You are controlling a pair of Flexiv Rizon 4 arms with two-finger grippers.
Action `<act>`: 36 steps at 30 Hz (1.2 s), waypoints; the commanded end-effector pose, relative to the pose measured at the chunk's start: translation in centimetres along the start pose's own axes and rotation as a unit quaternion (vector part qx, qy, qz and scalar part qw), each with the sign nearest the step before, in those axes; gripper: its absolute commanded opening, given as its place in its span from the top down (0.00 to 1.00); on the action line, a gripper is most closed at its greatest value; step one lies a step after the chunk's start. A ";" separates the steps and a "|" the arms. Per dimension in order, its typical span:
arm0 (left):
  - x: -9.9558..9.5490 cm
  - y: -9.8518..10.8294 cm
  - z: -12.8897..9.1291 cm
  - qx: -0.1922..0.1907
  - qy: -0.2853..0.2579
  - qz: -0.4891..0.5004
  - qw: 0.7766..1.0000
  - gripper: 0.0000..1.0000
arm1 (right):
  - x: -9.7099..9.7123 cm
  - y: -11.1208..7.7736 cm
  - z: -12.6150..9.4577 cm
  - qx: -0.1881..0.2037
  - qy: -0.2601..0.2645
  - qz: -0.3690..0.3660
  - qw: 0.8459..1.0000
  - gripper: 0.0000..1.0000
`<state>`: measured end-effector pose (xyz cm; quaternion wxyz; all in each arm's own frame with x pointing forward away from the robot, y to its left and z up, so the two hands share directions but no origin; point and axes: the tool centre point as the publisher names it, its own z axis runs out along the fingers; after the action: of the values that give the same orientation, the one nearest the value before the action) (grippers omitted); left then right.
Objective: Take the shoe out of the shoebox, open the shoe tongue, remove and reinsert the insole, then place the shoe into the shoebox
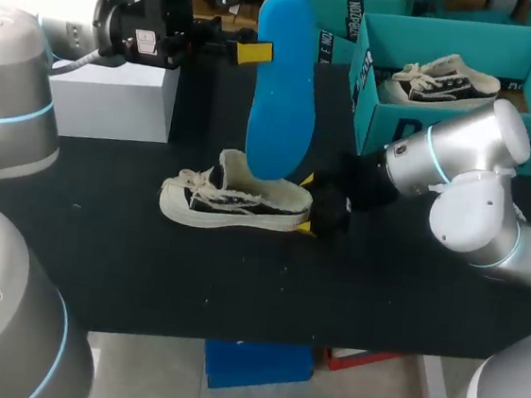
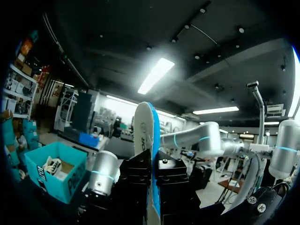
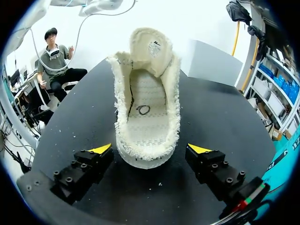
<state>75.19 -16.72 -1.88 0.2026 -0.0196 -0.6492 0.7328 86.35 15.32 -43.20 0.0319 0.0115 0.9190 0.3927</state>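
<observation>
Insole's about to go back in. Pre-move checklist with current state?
1. Insole secure in left gripper: ok, clamped from both sides, held upright.
2. Shoe cavity empty: ok, nothing inside.
3. Tongue pulled back: ok, the opening is exposed.
4. Right gripper steadying the heel: not ok, fingers stand open either side of it with gaps showing.
5. Insole lined up with the opening: cannot tell. The head view shows its lower end over the shoe, but its height is unclear.
</observation>
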 end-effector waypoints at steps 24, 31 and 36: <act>0.1 0.1 0.1 0.000 -0.003 0.001 1.000 1.00 | -4.7 6.1 -3.3 0.312 0.111 -0.005 0.944 0.00; 0.1 0.1 0.1 0.000 -0.003 0.001 1.000 1.00 | -5.0 7.2 -2.0 0.352 0.109 -0.003 0.930 0.00; 0.1 0.1 0.1 0.000 -0.003 0.001 1.000 1.00 | -4.8 8.1 -0.8 0.367 0.106 0.001 0.924 0.00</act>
<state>75.19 -16.72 -1.88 0.2026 -0.0196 -0.6492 0.7329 90.82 19.12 -36.21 -0.0702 -0.0131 0.9901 0.1211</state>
